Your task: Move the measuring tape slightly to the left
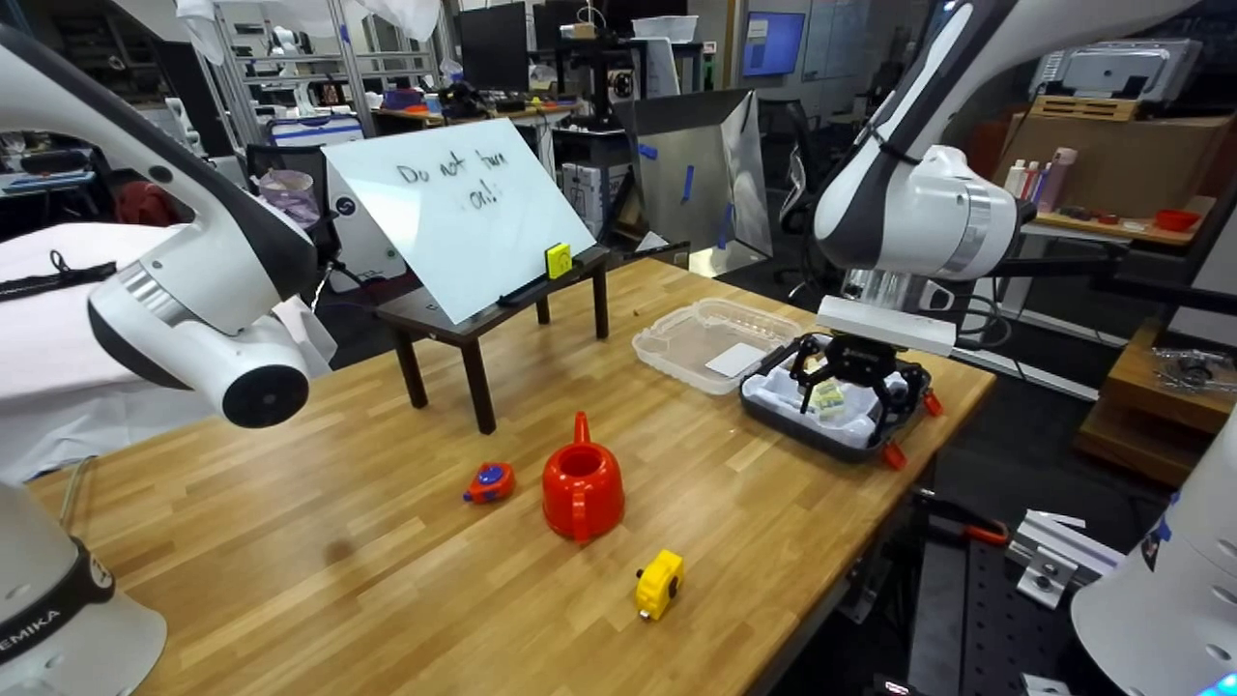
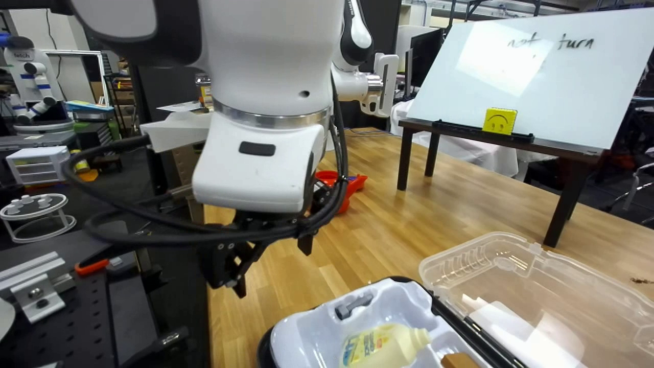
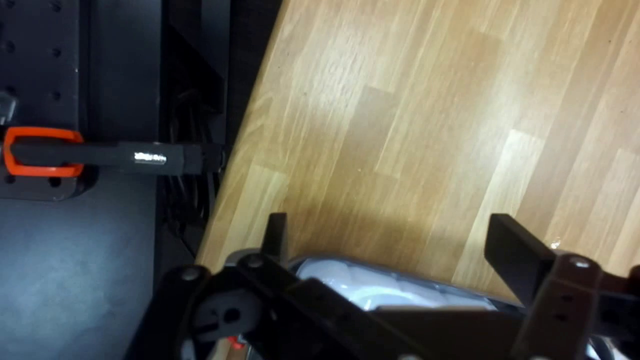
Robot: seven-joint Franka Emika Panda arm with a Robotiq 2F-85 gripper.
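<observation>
The measuring tape [image 1: 660, 584] is a small yellow block with dark details. It lies on the wooden table near its front edge in an exterior view. It does not show in the wrist view or the remaining exterior view. My gripper [image 1: 843, 416] hangs at the opposite end of the table, over or beside the black case, well apart from the tape. In an exterior view the gripper [image 2: 272, 268] shows partly behind cables. In the wrist view the gripper's fingers [image 3: 388, 222] are wide apart with nothing between them.
A red pot-like object [image 1: 583, 493] stands beyond the tape, with a small red-purple item [image 1: 491, 482] beside it. The black case [image 1: 821, 440] has a white tray inside and a clear lid [image 1: 676, 338]. A whiteboard on a dark stand [image 1: 483, 333] and another arm [image 1: 222, 290] stand around.
</observation>
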